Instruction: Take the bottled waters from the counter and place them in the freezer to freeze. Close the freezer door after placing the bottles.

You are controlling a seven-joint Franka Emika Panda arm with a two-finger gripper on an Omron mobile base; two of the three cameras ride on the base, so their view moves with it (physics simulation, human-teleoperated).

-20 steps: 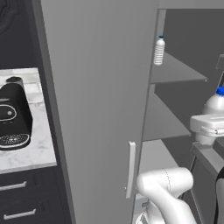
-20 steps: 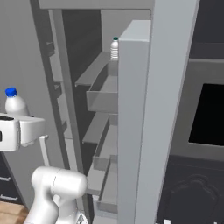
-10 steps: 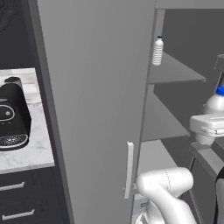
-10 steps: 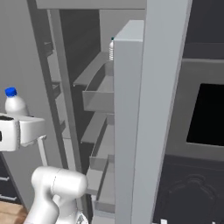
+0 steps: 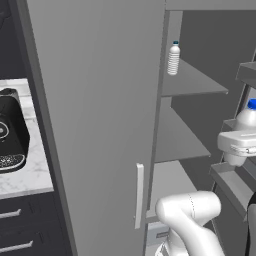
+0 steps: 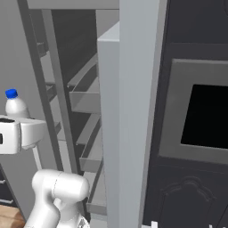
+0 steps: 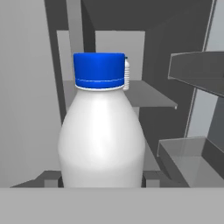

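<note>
White bottle (image 7: 101, 135) between fingers (image 7: 151, 177) (upright)

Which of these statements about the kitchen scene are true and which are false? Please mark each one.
1. The white bottle with the blue cap is held in the jaws. True.
2. The ribbed clear bottle lies on the counter. False: it stands upright on a shelf inside the freezer.
3. The freezer is closed. False: its inner shelves are exposed.
4. A black appliance sits on the marble counter. True.
5. The blue-capped bottle is tipped on its side. False: it is upright.
</note>
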